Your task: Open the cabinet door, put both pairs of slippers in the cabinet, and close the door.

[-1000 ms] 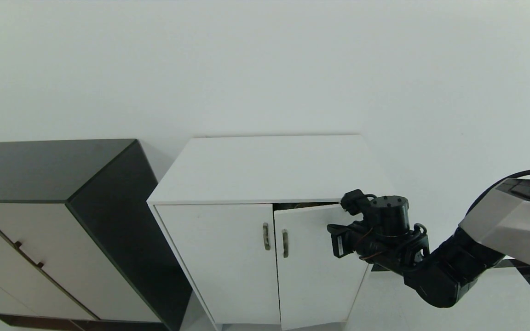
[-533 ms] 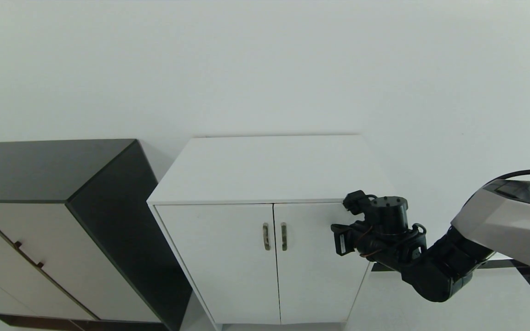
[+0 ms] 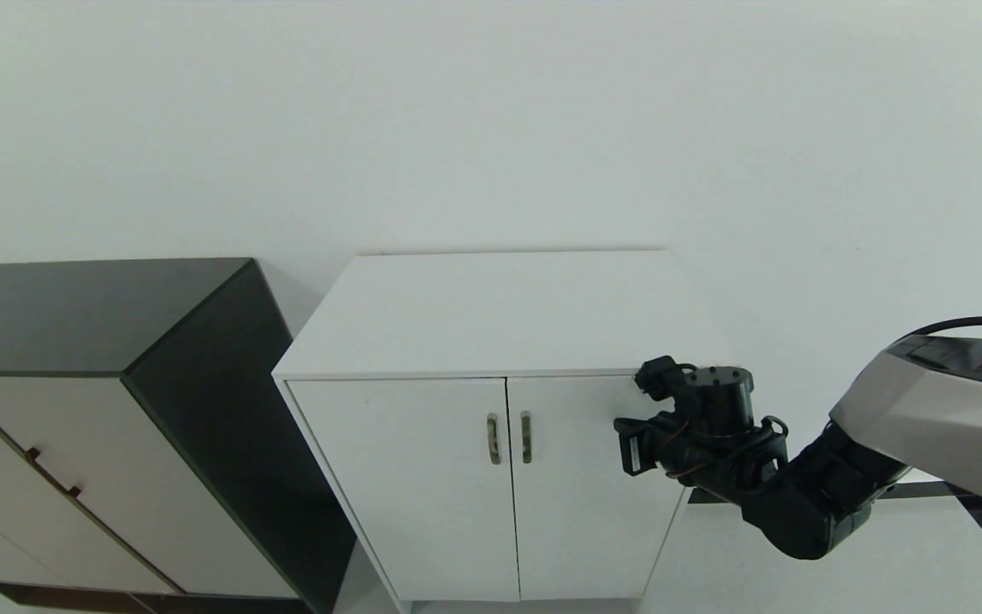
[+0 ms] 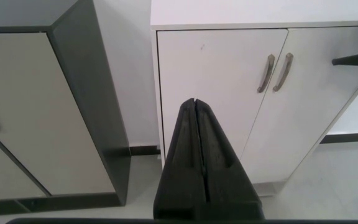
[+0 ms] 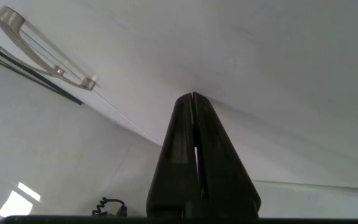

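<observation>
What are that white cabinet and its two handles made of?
Cabinet: probably laminated or painted board. It is flat and evenly white, matte with a faint sheen, and shows no grain. Handles: grey bow pulls that look like brushed metal from afar, but up close in the right wrist view one looks nearly see-through, so possibly clear plastic.

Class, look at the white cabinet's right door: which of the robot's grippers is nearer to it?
Right. The right gripper, shut, has its tip at the face of the right door, towards its outer edge. The left gripper, also shut, hangs well back from the cabinet, facing its front.
</observation>
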Controlling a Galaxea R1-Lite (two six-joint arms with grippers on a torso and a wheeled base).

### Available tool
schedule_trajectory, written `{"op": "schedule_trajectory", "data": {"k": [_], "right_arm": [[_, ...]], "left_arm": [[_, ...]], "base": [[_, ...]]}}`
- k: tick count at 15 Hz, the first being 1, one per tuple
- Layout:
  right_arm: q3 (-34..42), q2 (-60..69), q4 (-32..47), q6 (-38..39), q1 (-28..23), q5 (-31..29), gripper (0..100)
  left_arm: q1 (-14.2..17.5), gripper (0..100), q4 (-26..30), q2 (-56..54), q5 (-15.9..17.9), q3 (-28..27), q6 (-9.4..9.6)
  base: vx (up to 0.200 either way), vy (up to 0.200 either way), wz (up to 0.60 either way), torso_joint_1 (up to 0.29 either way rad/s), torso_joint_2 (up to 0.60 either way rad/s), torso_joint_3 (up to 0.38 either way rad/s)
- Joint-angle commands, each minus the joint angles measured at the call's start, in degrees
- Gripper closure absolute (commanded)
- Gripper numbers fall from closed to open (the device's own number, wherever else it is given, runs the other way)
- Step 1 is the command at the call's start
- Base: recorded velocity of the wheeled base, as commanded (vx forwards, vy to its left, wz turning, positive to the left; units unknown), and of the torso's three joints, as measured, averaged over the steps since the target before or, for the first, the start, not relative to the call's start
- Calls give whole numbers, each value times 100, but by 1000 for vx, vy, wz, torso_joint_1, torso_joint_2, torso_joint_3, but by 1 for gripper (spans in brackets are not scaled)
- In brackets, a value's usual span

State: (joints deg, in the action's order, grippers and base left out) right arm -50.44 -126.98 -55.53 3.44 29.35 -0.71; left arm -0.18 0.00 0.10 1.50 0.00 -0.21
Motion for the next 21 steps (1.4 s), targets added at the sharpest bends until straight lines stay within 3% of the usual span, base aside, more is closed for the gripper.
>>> {"op": "schedule_trajectory", "data": {"k": [1, 16, 18, 21], "right_arm": [[-9, -20, -2, -1, 0, 0, 100], [-115, -213, -46, -10, -61, -17, 100], [140, 77, -178, -10, -18, -70, 100], [1344, 1210, -696, -133, 88, -334, 100]], "left_arm": [[1, 100, 0, 8, -1, 0, -6], [1, 100, 0, 8, -1, 0, 3], [1, 100, 0, 8, -1, 0, 12], [1, 100, 0, 8, 17, 0, 30]], "base": [[0, 0, 0, 0, 0, 0], [0, 0, 0, 0, 0, 0], [0, 0, 0, 0, 0, 0], [0, 0, 0, 0, 0, 0]]}}
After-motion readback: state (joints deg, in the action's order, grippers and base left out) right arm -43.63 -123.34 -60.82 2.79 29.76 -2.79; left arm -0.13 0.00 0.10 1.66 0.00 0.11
